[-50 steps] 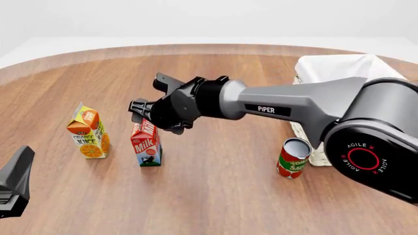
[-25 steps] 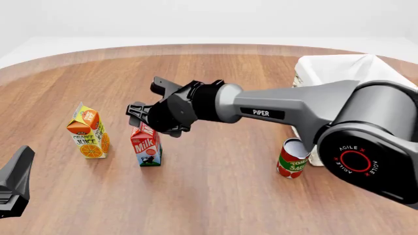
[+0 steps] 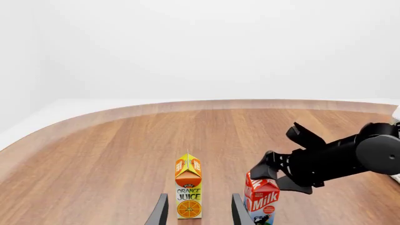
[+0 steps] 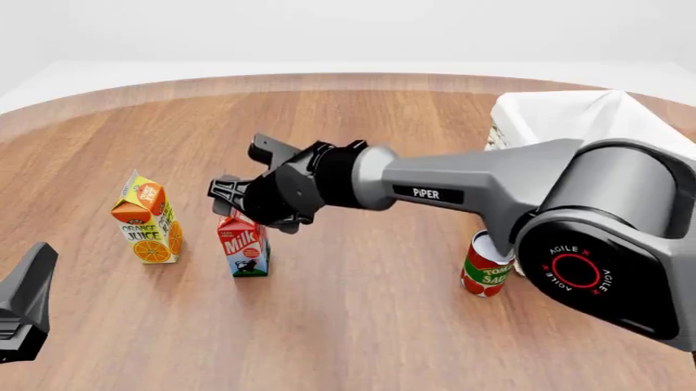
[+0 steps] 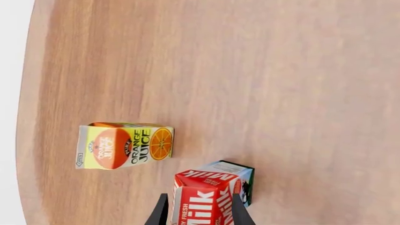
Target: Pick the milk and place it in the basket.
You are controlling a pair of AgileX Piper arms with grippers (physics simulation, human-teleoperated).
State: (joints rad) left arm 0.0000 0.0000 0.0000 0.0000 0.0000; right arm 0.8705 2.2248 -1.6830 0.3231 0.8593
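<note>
Front view: the right gripper (image 4: pixel 241 179) is hovering, jaws spread, just over the milk (image 4: pixel 244 244), which is standing upright on the table (image 4: pixel 359 326), left of centre, right of the juice carton (image 4: pixel 146 218). The basket (image 4: pixel 566 114) is sitting far right, a can (image 4: pixel 488 263) near it.
Left wrist view: the left gripper (image 3: pixel 196 211) is pointing at the juice carton, fingers parted, holding nothing.
Right wrist view: the milk's red top is lying between the spread fingers (image 5: pixel 161 213).

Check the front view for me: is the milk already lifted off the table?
No. The milk stands upright on the table beside the orange juice carton, with the right gripper open above its top.
</note>
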